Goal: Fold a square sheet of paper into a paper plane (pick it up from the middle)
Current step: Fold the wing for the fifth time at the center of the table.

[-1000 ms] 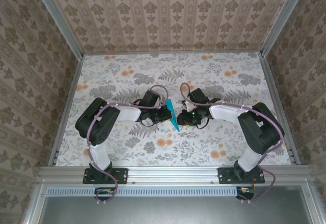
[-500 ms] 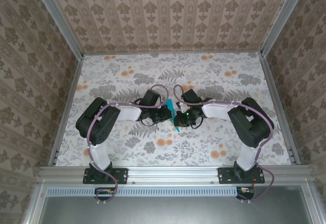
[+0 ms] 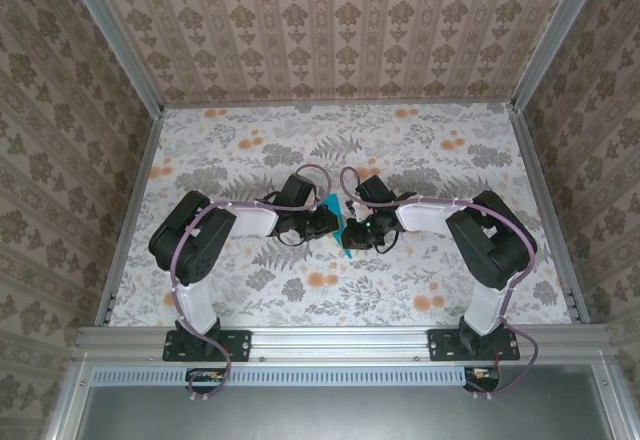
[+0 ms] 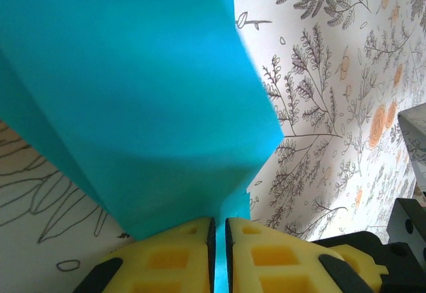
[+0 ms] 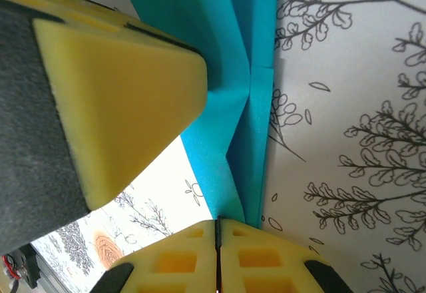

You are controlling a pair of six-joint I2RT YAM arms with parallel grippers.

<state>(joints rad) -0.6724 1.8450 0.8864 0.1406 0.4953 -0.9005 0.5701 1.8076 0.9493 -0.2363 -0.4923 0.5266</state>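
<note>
The paper plane (image 3: pixel 343 232), a teal-blue folded dart, stands on edge between my two grippers at the middle of the table. In the left wrist view the paper plane (image 4: pixel 133 93) spreads wide above my left gripper (image 4: pixel 219 223), whose yellow pads stand a narrow slit apart with the paper's folded edge running down between them. My right gripper (image 5: pixel 218 223) is shut on the lower fold of the paper plane (image 5: pixel 246 73), pads pressed together. One finger of the left gripper (image 5: pixel 113 86) looms at the upper left of the right wrist view. From above, left gripper (image 3: pixel 330 225) and right gripper (image 3: pixel 352 230) nearly touch.
The floral tablecloth (image 3: pixel 420 150) covers the table. Wallpapered walls and aluminium rails (image 3: pixel 135 190) close it in on three sides. Both forearms lie low and point inward, with cables looping over them.
My right gripper moved left up to the plane and shut on it. The left gripper stayed in place and its pads eased slightly apart.
</note>
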